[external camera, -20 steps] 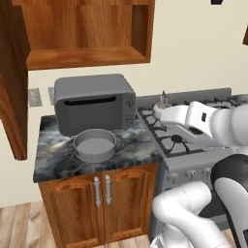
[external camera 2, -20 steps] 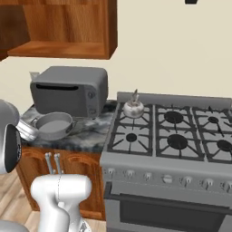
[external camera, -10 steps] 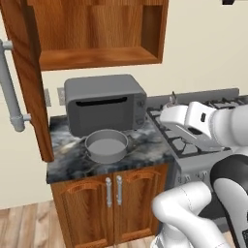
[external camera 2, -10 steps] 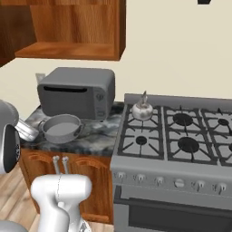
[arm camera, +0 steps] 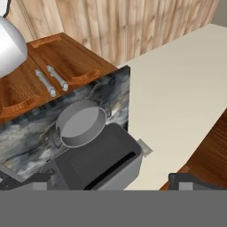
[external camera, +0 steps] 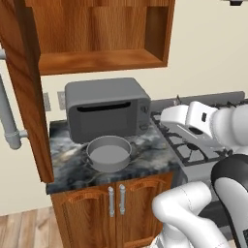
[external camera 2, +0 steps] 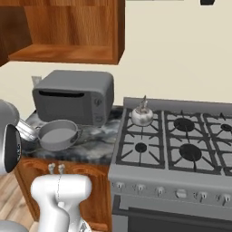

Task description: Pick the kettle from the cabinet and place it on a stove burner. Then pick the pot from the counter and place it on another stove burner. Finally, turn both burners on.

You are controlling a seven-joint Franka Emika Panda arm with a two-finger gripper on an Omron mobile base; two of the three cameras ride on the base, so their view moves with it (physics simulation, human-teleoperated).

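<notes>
The kettle (external camera 2: 142, 116) is seated on a rear left burner (external camera 2: 141, 119) of the stove (external camera 2: 181, 149). The pot (arm camera: 81, 123) is located on the worktop (arm camera: 26, 133) in front of the microwave (arm camera: 95, 162), ahead of the jaws and slightly left of their centreline. The jaws (arm camera: 108, 181) are seen spread wide and empty. An advance along the hand's line of sight is judged necessary.

The pot (external camera: 109, 154) is showing matt grey metal, the kettle (external camera 2: 142, 116) is gleaming glossy silver, and the table (external camera: 68, 160) is looking like polished marbled stone under the reddish wooden cabinet (external camera: 99, 34).
</notes>
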